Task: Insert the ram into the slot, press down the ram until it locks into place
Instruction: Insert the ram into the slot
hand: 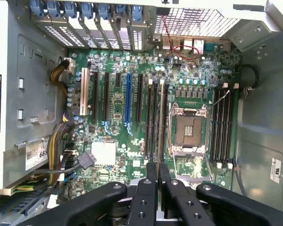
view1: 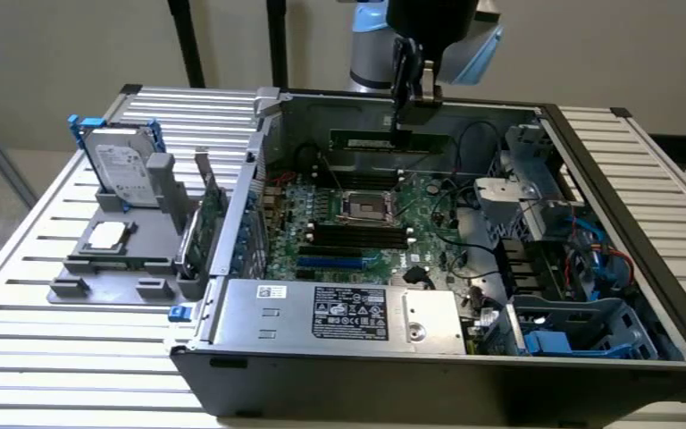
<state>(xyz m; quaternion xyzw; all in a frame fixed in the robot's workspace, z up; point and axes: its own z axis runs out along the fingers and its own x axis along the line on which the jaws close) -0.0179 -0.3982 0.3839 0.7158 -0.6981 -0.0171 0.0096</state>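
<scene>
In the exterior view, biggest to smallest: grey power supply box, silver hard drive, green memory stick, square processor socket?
1. grey metal power supply box
2. silver hard drive
3. thin dark-green ram stick and square silver processor socket: too alike to rank

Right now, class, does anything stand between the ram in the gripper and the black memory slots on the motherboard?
Nothing visible does. The gripper holds the ram above the open case. The slots beside the CPU socket lie uncovered lower down, with only air between.
</scene>
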